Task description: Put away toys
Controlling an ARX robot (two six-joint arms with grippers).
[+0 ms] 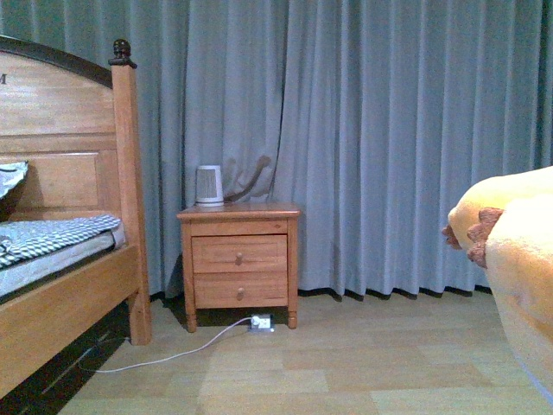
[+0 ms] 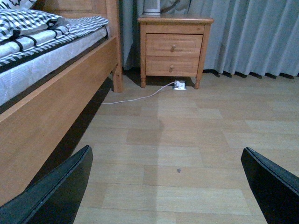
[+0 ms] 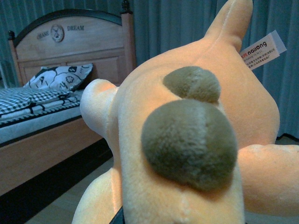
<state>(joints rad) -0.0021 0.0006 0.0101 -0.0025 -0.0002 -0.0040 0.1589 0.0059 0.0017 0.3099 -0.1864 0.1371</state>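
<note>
Left gripper [image 2: 166,151]: jaws fully spread, with the two dark fingers [image 2: 60,196] at opposite edges of the left wrist view and nothing between them but bare wooden floor [image 2: 187,140]. The gripper is held low above the floor, clear of it, and points toward the nightstand [image 2: 174,46], with the bed [image 2: 60,93] alongside. Neither arm appears in the front view. Plush toy [image 1: 518,259]: located at 3 o'clock in the front view, cut off by the frame edge and raised clear of the floor [image 1: 346,372]. Its orange-yellow body fills the right wrist view [image 3: 187,140], showing two brown fuzzy patches and a white sewn-in tag [image 3: 262,50]. Right gripper: only a dark sliver shows under the toy, but the jaws are clamped on the toy, holding it up. Surroundings, front view: bed [image 1: 125,173] at 9 o'clock; nightstand [image 1: 239,255] just left of centre against the grey curtain [image 1: 389,130], carrying a white appliance [image 1: 209,185]; a power strip [image 1: 261,323] on the floor at the nightstand's foot, with a white cable [image 1: 173,353] running toward 8 o'clock.
</note>
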